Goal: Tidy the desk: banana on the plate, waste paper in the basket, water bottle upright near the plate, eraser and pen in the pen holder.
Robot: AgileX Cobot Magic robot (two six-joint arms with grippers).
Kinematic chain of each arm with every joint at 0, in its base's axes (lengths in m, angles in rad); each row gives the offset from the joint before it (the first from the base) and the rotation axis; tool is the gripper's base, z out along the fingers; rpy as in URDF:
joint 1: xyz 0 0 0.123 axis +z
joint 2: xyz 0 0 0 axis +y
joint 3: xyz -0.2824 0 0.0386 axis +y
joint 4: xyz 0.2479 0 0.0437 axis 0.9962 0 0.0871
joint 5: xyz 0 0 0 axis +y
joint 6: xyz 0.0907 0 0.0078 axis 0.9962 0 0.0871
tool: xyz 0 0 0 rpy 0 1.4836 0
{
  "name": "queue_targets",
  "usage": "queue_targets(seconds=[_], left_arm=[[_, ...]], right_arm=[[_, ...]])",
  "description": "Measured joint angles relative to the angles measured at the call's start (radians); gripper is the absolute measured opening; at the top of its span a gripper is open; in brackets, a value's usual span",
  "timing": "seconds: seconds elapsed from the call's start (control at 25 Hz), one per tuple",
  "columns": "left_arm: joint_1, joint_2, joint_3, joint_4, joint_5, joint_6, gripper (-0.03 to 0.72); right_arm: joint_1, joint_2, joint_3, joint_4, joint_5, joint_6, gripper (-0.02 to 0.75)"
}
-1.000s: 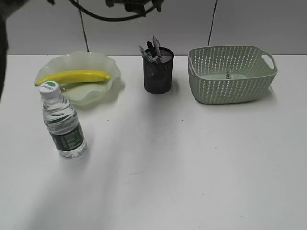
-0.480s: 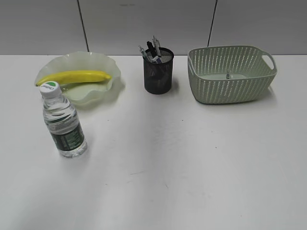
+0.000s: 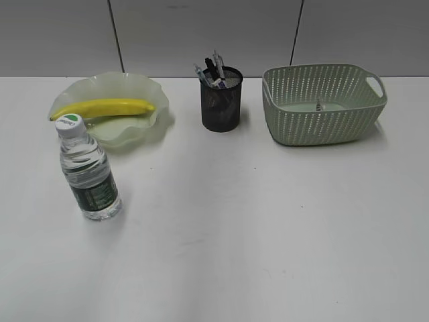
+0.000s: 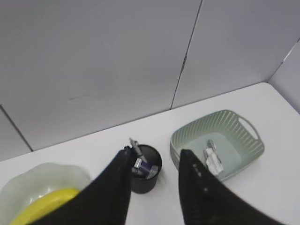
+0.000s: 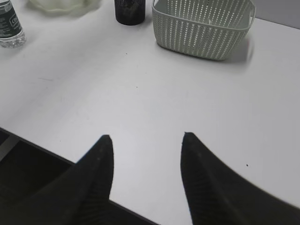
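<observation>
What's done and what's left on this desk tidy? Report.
Apparently all done: banana lies on the plate; water bottle stands upright beside it; pens sit in the pen holder; waste paper is in the basket. Eraser can't be made out. Left gripper and right gripper hold nothing.

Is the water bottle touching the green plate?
Cannot tell. In the exterior view the water bottle's cap overlaps the plate, hiding any gap between them.

The white desk [image 3: 268, 228] carries 4 things — plate [image 3: 144, 131], water bottle [image 3: 88, 176], pen holder [image 3: 220, 107], basket [image 3: 322, 114].
</observation>
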Motion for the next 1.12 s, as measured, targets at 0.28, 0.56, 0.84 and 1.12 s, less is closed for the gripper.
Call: queue_targets(seconds=[0.28,0.56,0.84,1.12], left_arm=[[0.0,-0.292,0.454,0.005,-0.001,0.008,0.257],[0.0,-0.653,1.007,-0.008,0.0,0.01,0.256],[0.0,-1.142,1.473,-0.015,0.003,0.01,0.256],[-0.001,-1.66,1.771,-0.015,0.009,0.022,0.256]], right_arm=[[0.0,0.0,0.0,0.0,0.0,0.0,0.381],[0.0,0.0,0.0,0.0,0.0,0.0,0.381],[0.0,0.0,0.0,0.0,0.0,0.0,0.381],[0.0,0.0,0.0,0.0,0.0,0.0,0.381]])
